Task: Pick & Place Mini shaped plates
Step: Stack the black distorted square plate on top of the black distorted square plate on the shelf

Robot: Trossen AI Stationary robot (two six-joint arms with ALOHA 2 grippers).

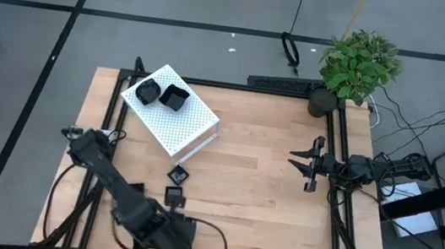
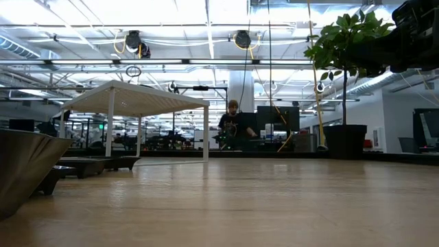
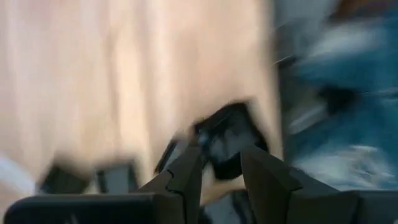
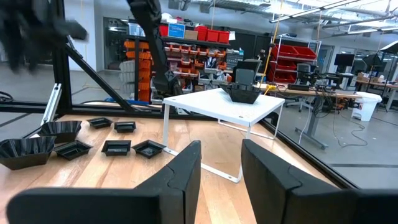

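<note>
Left gripper (image 3: 221, 171) at the table's near-left edge, fingers parted, nothing clamped; a tiny glossy black dish (image 3: 229, 138) lies just ahead of its tips. Two dishes (image 1: 162, 95) sit atop the white perforated box (image 1: 192, 129). Right gripper (image 1: 313, 164) waits right, empty, farther off.

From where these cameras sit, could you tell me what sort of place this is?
Likely an open-plan robotics lab or workshop: parts-bin shelving, desks with monitors, exposed ceiling lights behind the wooden table.
</note>
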